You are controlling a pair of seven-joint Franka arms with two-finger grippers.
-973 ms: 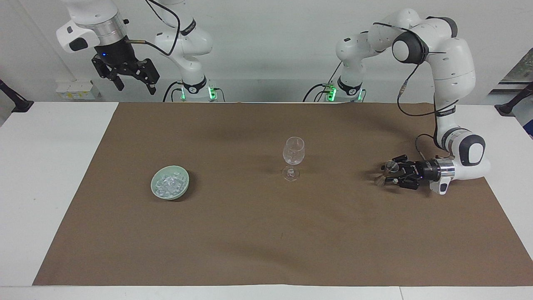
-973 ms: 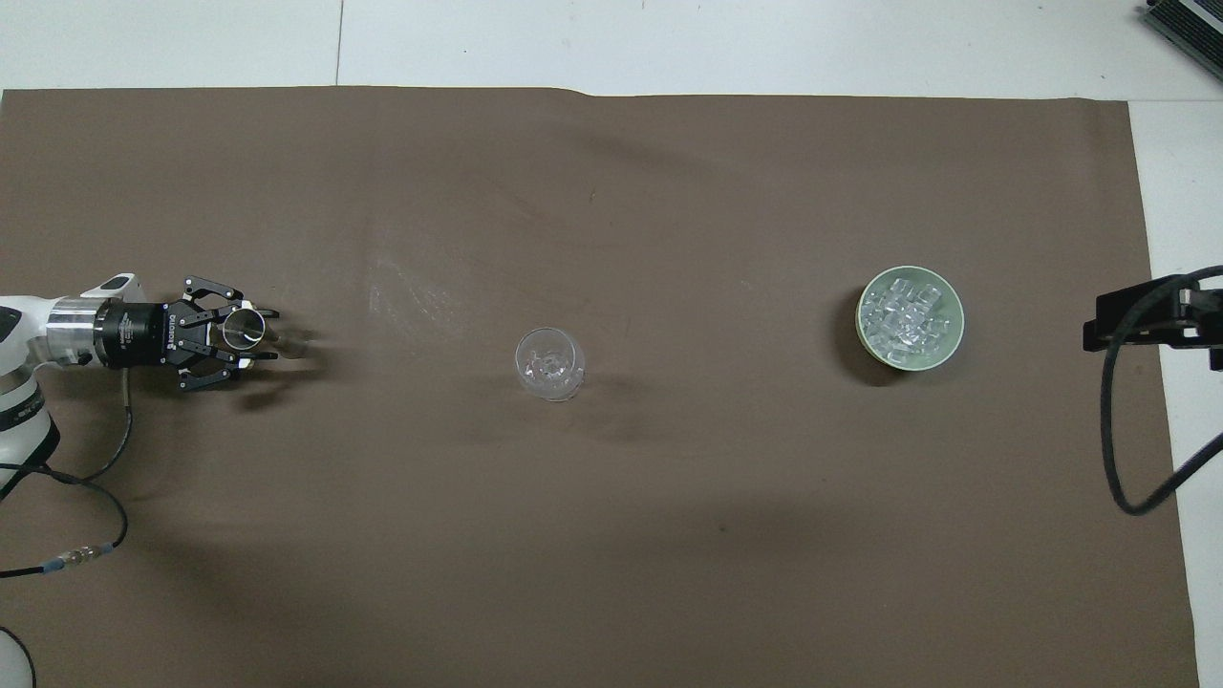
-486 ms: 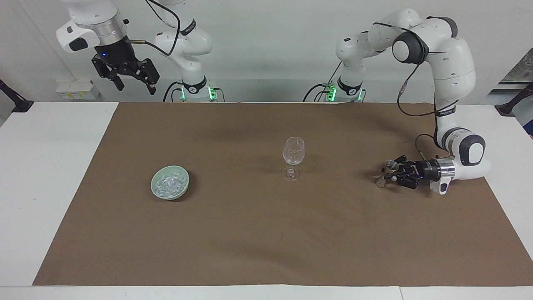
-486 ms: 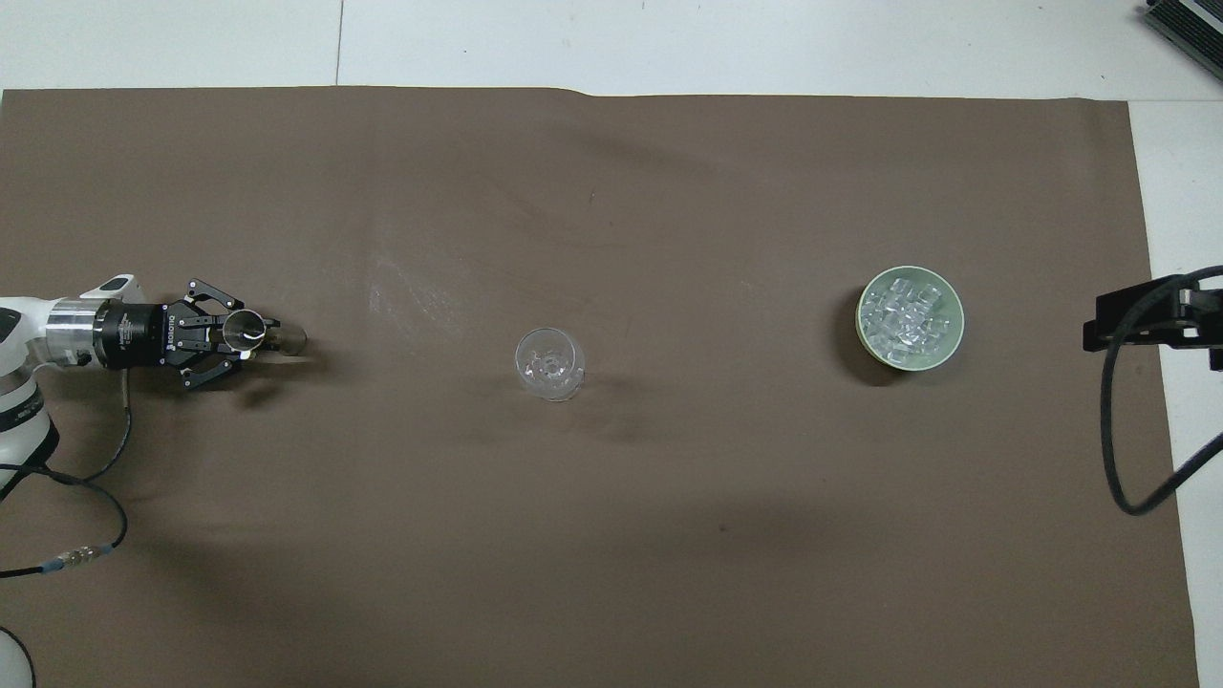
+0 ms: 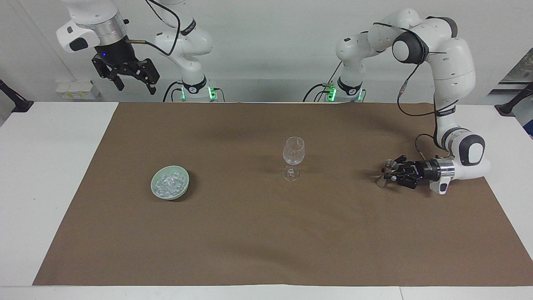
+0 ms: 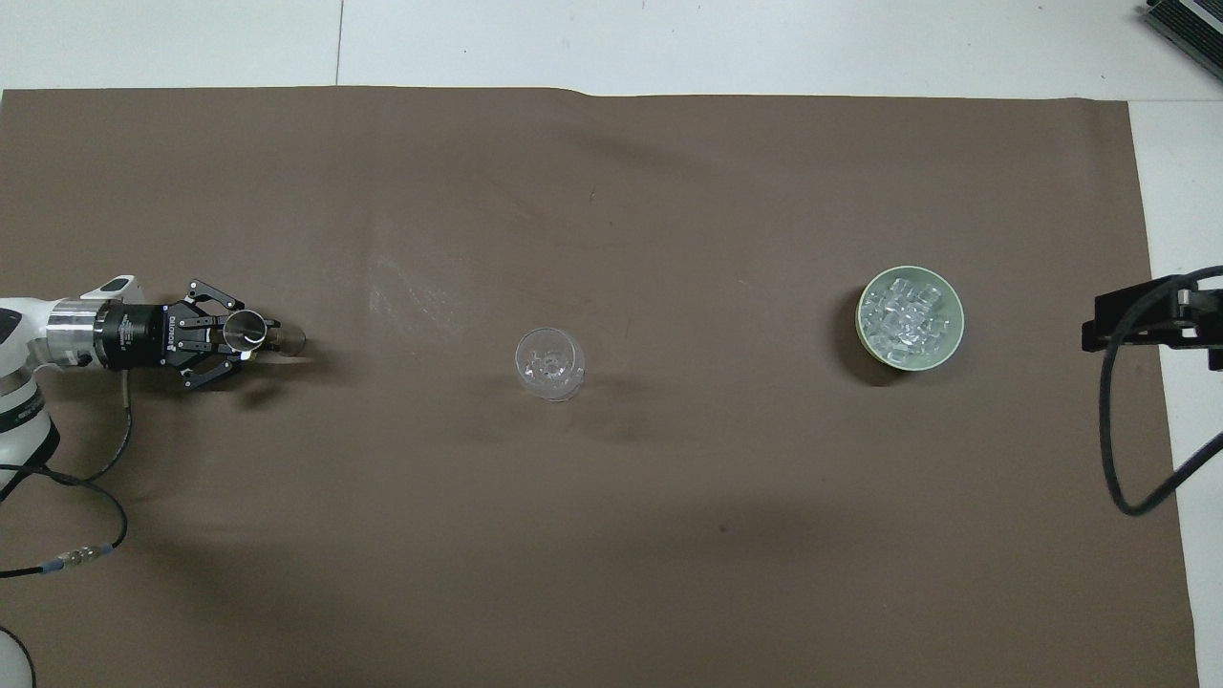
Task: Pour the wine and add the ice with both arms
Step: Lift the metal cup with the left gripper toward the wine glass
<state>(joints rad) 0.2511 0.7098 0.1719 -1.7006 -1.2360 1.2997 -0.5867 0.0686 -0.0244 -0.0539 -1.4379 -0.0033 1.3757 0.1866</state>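
A clear stemmed wine glass [image 5: 293,152] [image 6: 549,363] stands upright at the middle of the brown mat. The ice [image 5: 168,183] [image 6: 908,317] is heaped in a pale green bowl [image 5: 184,186] [image 6: 948,346] toward the right arm's end. My left gripper [image 5: 385,173] [image 6: 268,336] lies level, low over the mat at the left arm's end. It is shut on the waist of a small metal jigger, whose foot sits on the mat. My right gripper [image 5: 133,85] [image 6: 1099,325] hangs open, high over the white table at its own end. The wine is out of view.
The brown mat [image 5: 266,233] [image 6: 611,535] covers most of the white table [image 5: 46,166]. A black cable [image 6: 1108,430] trails from the right arm. The left arm's cable [image 6: 96,478] loops on the mat beside it.
The left gripper's fingers have closed in on the small jigger's waist. The right arm waits, barely shifted.
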